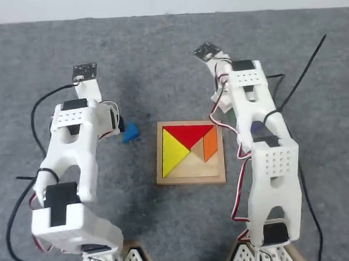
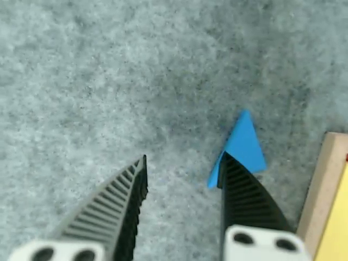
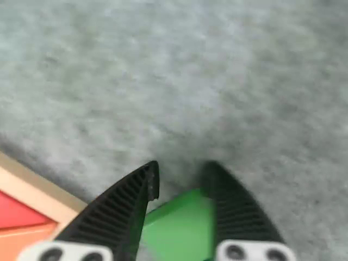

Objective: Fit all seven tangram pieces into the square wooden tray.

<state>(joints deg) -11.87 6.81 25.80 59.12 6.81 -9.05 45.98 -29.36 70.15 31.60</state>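
The square wooden tray (image 1: 191, 175) lies mid-table and holds a red triangle (image 1: 188, 134), a yellow triangle (image 1: 173, 152) and an orange piece (image 1: 210, 145). A blue triangle (image 1: 130, 133) lies on the grey mat just left of the tray. My left gripper (image 2: 184, 163) hangs open over the mat, one fingertip (image 2: 231, 169) overlapping the blue triangle (image 2: 244, 144). My right gripper (image 3: 182, 174) is beside the tray's far right corner, closing on a green piece (image 3: 179, 228) that sits between its fingers. The tray's rim (image 3: 32, 190) shows close by.
Grey felt mat (image 1: 159, 55) covers the table. A dark purple piece (image 1: 257, 127) peeks out under the right arm. Cables trail beside both arms. Open mat lies behind the tray and in front of it.
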